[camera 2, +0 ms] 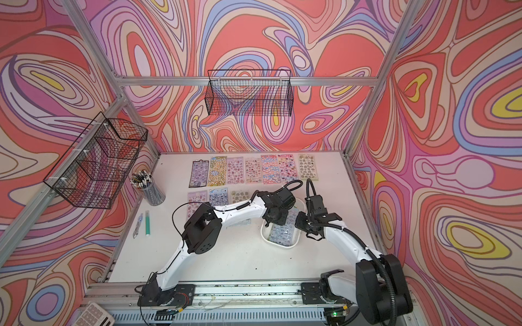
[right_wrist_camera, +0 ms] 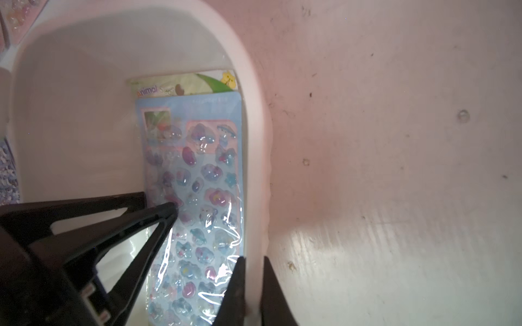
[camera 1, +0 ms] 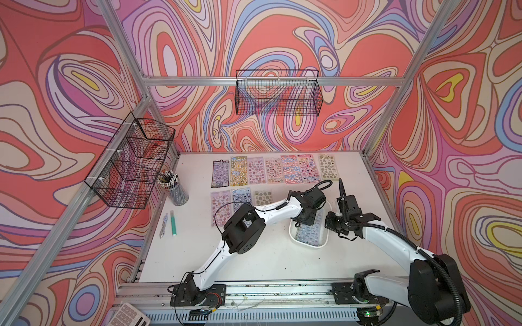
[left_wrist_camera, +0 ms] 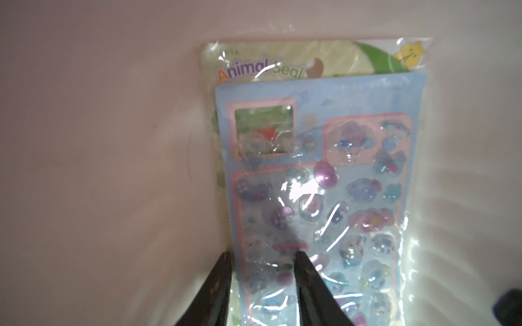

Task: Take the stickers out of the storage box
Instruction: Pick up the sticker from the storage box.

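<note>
Inside the shallow white plastic storage box [right_wrist_camera: 255,141], your left gripper [left_wrist_camera: 262,255] stands part open across one long edge of the blue film-wrapped sticker sheet [left_wrist_camera: 324,183]: one finger is on the sheet, the other beside it on the box floor. The sheet's long axis runs straight ahead of these fingers. Your right gripper [right_wrist_camera: 252,268] is clamped on the box wall at the opposite long edge.

Both top views look down from high in front; both wrist views face closely into the storage box [right_wrist_camera: 255,135]
</note>
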You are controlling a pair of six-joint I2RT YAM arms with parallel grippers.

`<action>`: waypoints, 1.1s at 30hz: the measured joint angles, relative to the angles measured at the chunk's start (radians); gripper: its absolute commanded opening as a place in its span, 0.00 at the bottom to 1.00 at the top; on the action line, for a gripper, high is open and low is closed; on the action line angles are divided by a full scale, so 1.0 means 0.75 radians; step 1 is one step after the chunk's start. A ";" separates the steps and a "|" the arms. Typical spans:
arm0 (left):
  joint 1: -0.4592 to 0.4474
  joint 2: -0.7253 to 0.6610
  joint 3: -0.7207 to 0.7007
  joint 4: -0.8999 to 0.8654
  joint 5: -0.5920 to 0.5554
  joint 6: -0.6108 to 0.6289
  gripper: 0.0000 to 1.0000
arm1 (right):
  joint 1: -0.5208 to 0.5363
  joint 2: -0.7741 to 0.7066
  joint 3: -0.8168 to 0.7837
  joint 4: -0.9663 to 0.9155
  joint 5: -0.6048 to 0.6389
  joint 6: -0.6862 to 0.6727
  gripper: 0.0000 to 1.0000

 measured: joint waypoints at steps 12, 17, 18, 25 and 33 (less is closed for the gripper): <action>0.001 0.001 -0.001 0.014 -0.007 -0.013 0.15 | 0.000 0.000 -0.005 0.009 -0.001 -0.004 0.09; -0.001 -0.001 -0.002 0.031 -0.011 -0.013 0.05 | 0.000 0.000 -0.006 0.011 -0.002 -0.004 0.09; -0.002 -0.001 -0.002 0.035 -0.010 -0.013 0.04 | 0.000 0.000 -0.006 0.012 -0.002 -0.004 0.09; -0.002 -0.006 -0.007 0.043 -0.010 -0.014 0.00 | 0.000 0.000 -0.008 0.018 -0.006 -0.004 0.09; -0.002 -0.097 -0.060 0.059 -0.026 -0.012 0.00 | 0.000 0.003 -0.015 0.026 -0.021 -0.007 0.09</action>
